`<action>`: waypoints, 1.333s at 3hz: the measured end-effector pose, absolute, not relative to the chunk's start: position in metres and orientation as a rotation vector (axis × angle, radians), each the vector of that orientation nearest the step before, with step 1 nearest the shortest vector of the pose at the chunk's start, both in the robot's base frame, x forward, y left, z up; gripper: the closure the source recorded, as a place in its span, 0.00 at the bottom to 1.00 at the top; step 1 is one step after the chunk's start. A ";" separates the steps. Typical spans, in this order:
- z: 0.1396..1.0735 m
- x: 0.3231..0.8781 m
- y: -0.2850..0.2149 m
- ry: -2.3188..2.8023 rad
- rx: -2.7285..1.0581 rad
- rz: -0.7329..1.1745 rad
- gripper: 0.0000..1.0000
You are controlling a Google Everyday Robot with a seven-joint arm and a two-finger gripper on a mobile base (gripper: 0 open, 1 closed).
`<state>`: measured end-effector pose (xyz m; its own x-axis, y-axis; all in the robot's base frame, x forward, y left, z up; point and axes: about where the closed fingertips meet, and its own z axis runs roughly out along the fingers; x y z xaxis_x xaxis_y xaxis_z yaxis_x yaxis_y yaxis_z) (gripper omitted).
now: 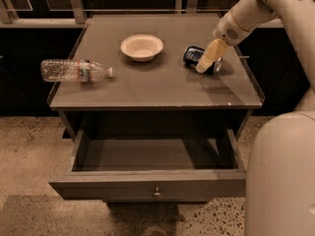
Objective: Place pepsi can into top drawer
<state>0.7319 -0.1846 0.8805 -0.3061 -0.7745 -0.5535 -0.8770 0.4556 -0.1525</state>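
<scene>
The pepsi can [193, 55] lies on its side on the right part of the grey cabinet top [157, 87], dark blue with a silver end. My gripper [205, 63] reaches down from the upper right and its pale fingers [210, 54] lie over the can's right half, hiding it. The top drawer [147, 185] is pulled open below the cabinet top; its inside shows nothing in it, and its front panel has a small round knob [157, 193].
A white bowl [141, 47] stands at the middle back of the cabinet top. A clear plastic water bottle [75, 71] lies on its side at the left edge. My white base [280, 176] fills the lower right. A speckled floor surrounds the cabinet.
</scene>
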 end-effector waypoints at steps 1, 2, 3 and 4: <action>0.860 0.733 -0.182 2.189 -1.357 0.292 0.00; 0.844 0.731 -0.185 2.233 -1.340 0.331 0.00; 0.843 0.731 -0.185 2.236 -1.339 0.333 0.19; 0.843 0.731 -0.185 2.236 -1.339 0.333 0.42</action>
<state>0.7311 -0.1847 0.8429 -0.3846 -0.7490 -0.5394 -0.8737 0.4839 -0.0490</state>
